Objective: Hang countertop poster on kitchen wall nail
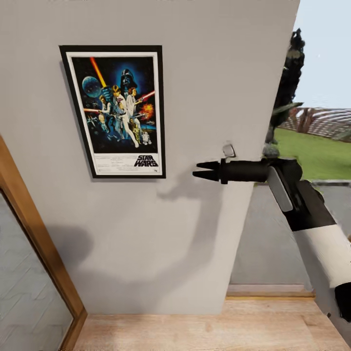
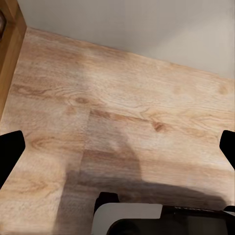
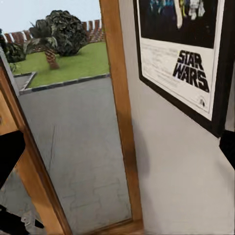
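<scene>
The right arm (image 1: 317, 229) reaches in from the lower right of the head view, its right end effector (image 1: 202, 171) pointing left, fingers parted with nothing between them. It hangs just right of the poster's (image 1: 117, 111) lower corner, apart from it. The poster sits flat and upright on the light grey wall (image 1: 214, 73). A wooden door frame (image 1: 34, 234) stands to its left. In the left wrist view the left end effector (image 2: 117, 147) is spread wide above the wooden floor (image 2: 147, 117), holding nothing.

Head view facing wall (image 1: 204, 73); right wrist close alongside it.
</scene>
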